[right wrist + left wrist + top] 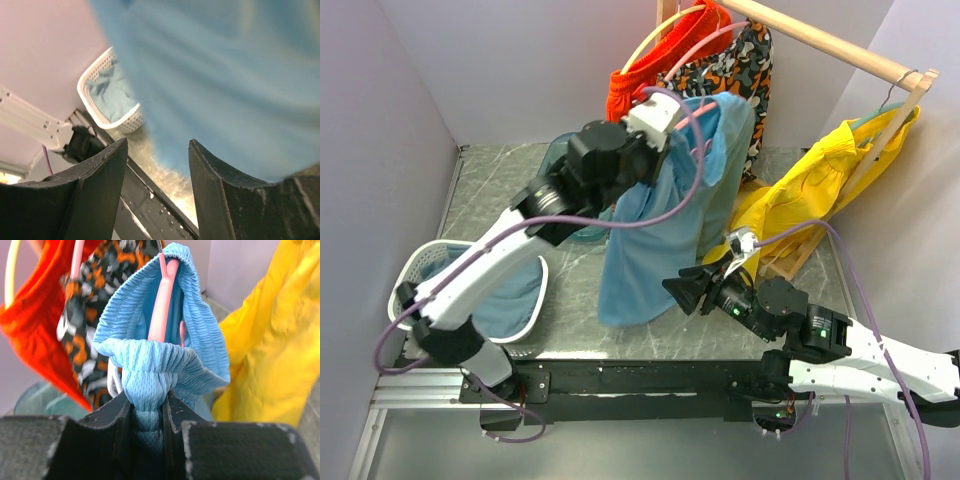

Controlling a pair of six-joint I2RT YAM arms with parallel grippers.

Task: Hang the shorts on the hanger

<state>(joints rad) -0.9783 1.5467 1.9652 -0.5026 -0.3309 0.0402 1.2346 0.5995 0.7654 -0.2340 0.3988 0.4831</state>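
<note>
The light blue shorts [650, 240] hang from their gathered waistband, draped down over the table's middle. My left gripper [670, 120] is raised by the clothes rail and is shut on a bunched part of the waistband [145, 375]. The pink hanger [162, 305] runs up inside the waistband opening, with the fabric looped over its arm. My right gripper [677, 290] is low, at the shorts' lower right edge. Its jaws [157, 145] stand open with nothing between them, and the blue fabric [225, 75] hangs just beyond the fingertips.
A wooden rail [820, 40] at the back right carries an orange garment [655, 65], a patterned garment [730, 65] and yellow shorts [810, 180]. A white mesh basket [415, 275] holding a duller blue cloth sits at the left. Walls close in on both sides.
</note>
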